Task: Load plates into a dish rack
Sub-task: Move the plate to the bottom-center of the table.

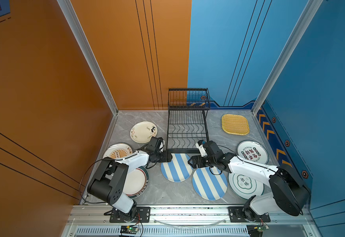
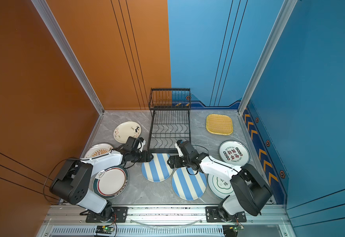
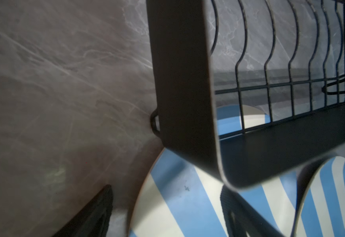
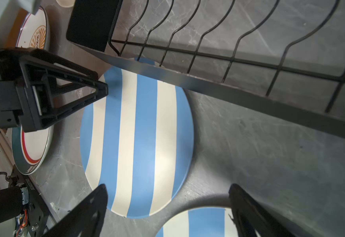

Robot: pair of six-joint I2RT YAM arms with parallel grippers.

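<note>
Black dish rack (image 1: 182, 151): centred in both top views; only there do you see its raised rear basket.
Near striped plate (image 1: 176, 167): flat on the grey marble table (image 1: 167, 195), directly below the rack in the top views. From the wrist views you learn more: its far rim runs under the rack's front bar.
Left gripper (image 3: 165, 187): fingers spread, one over the table, one over the near striped plate, its rim between them; you cannot tell whether either touches. The right wrist view shows you this gripper side-on at that rim.
Right gripper (image 4: 167, 185): fingers spread wide, hanging above the near striped plate's edge.
Second striped plate (image 1: 209, 184): lower right of the first in the top views, just beside it.
Yellow woven tray (image 1: 235, 124): right of the rack, top views only.
Red-lettered plate (image 1: 252, 152), green-outlined plate (image 1: 243, 183): right side, top views only.
Cream plate (image 1: 143, 132), sunburst plate (image 1: 117, 152), ringed plate (image 1: 135, 180): left side; your right wrist view catches the last two as well.
</note>
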